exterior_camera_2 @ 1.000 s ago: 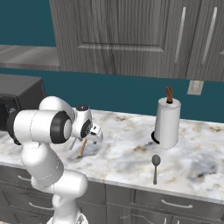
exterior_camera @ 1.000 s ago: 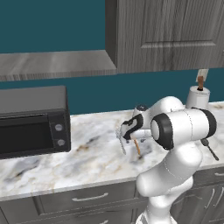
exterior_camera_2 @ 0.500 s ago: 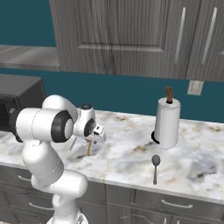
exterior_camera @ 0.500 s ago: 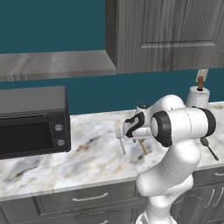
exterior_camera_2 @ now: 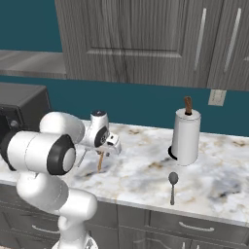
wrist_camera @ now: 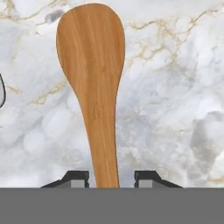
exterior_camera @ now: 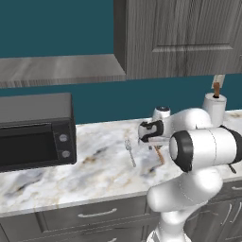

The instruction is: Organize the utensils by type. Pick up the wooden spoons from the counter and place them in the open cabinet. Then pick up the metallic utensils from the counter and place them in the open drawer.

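Because it is made of wood, the orange-brown spoon point(wrist_camera: 92, 83) should be light and stiff, not bendy, and not very slippery, so I think it will be easy to carry. Its thin handle looks like the best place to grab, and that is where the gripper point(wrist_camera: 111, 178) is now, with one dark fingertip on each side of the handle. Its jaws are partly open, and I cannot tell if they are touching the handle. This spoon has a wide, rounded bowl and a smooth wood grain. It is above the marble counter point(exterior_camera: 94, 170), just under the hand. A thin silver fork point(exterior_camera: 130, 152) lies near it on the counter.
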